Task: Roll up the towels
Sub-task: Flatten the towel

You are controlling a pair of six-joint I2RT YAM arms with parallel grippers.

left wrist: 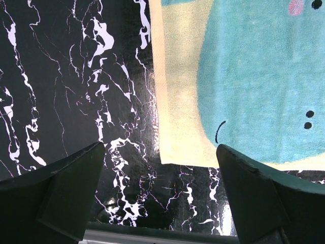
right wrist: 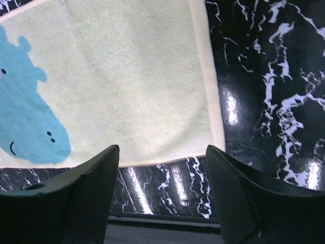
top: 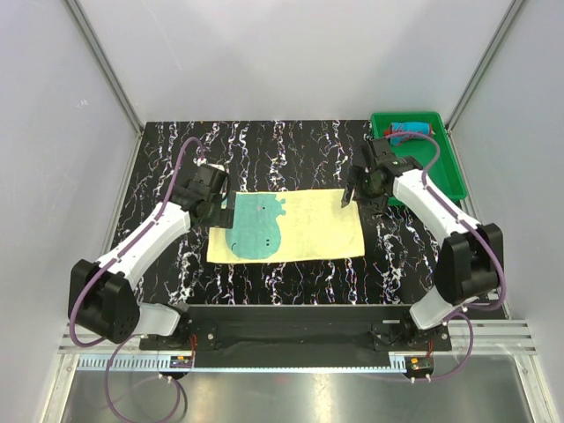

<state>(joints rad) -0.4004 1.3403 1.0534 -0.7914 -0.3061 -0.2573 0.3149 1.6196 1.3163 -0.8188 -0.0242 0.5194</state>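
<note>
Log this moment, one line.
yellow towel: flat, unrolled | blue and red towel: in green tray | left claw: open | right claw: open

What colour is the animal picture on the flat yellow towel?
The animal patch on the pale yellow cloth towel is teal-green; clearest in the left wrist view.

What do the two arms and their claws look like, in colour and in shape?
The left arm and the right arm look the same: rounded white links between bulky black joints, with a purple cable looping along each. The left claw and the right claw each have two dark, wedge-shaped fingers with a greenish tint. No markings are readable.
</note>
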